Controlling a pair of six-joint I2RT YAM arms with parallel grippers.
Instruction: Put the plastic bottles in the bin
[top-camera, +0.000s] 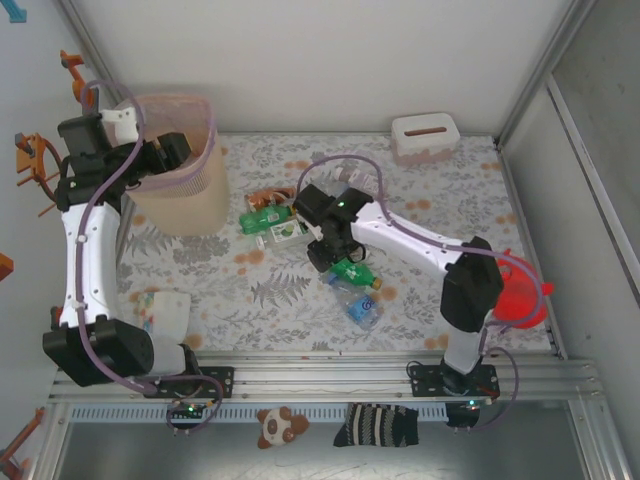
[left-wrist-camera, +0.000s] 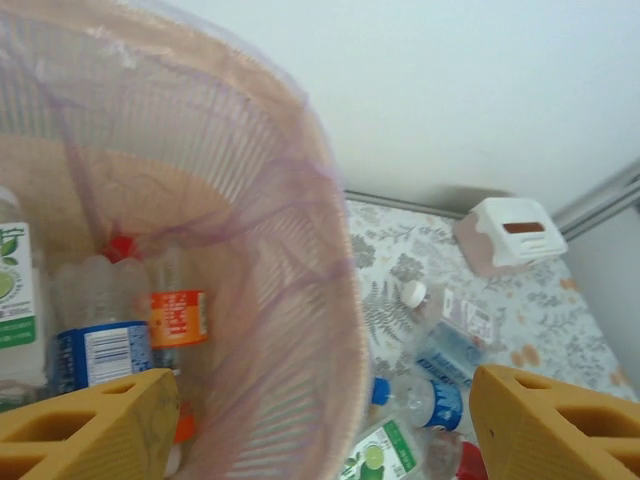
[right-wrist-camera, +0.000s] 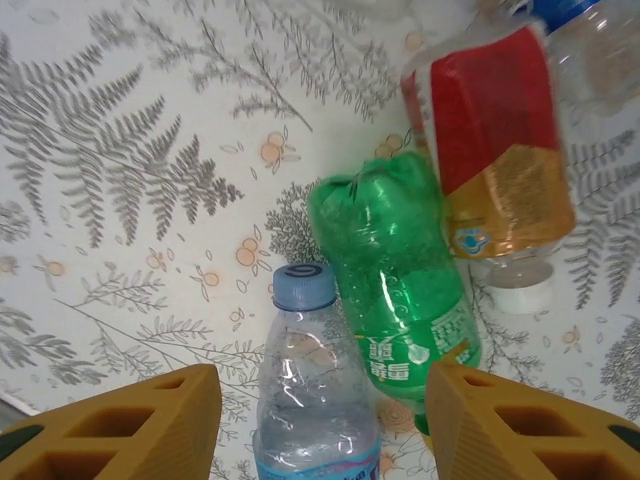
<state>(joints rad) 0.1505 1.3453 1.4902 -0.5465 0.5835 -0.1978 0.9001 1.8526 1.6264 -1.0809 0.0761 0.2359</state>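
Observation:
The pale-pink bin (top-camera: 185, 165) stands at the back left; my left gripper (top-camera: 170, 152) hovers open over its rim, empty. Inside the bin (left-wrist-camera: 270, 200) lie several bottles, one with an orange label (left-wrist-camera: 178, 316) and one with a blue label (left-wrist-camera: 100, 352). More bottles lie on the cloth right of the bin (left-wrist-camera: 440, 390). My right gripper (top-camera: 325, 250) is open above a clear blue-capped bottle (right-wrist-camera: 315, 390) and a green bottle (right-wrist-camera: 395, 290), with a red-labelled bottle (right-wrist-camera: 495, 140) beside them. In the top view a green bottle (top-camera: 352, 272) and a clear bottle (top-camera: 358, 305) lie by it.
A small white-pink slotted box (top-camera: 425, 137) sits at the back right. A red funnel-like object (top-camera: 520, 290) is at the right edge, a white packet (top-camera: 165, 310) at the front left. The floral cloth (top-camera: 440, 230) covers the table.

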